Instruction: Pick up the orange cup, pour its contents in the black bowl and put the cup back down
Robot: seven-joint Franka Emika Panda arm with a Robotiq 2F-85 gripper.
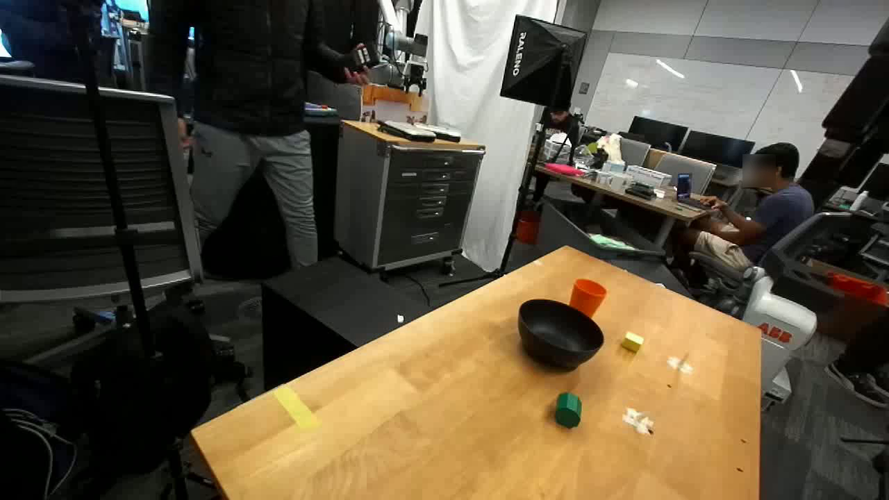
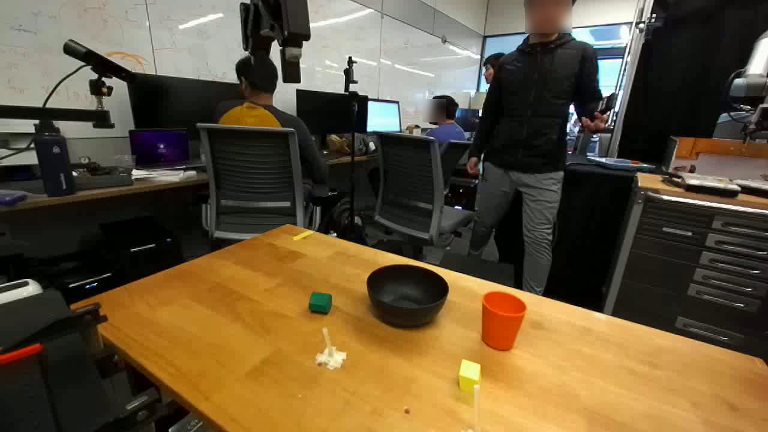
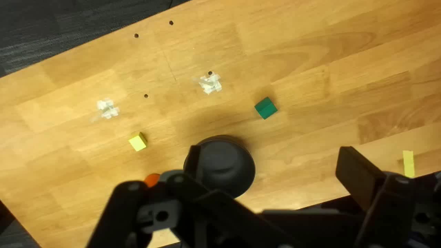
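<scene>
The orange cup stands upright on the table, beside and apart from the black bowl. In an exterior view the cup is to the right of the bowl. In the wrist view only a bit of the cup shows past my finger, and the bowl is partly covered by the left finger. The inside of the bowl looks bare. The cup's contents are hidden; its inside bottom does not show. My gripper is open and empty, high above the table; it also shows at the top of an exterior view.
A yellow block lies near the cup. A dark green block lies on the bowl's other side. White tape patches hold small upright sticks on the table. A yellow tape strip marks a far corner. A person stands beyond the table.
</scene>
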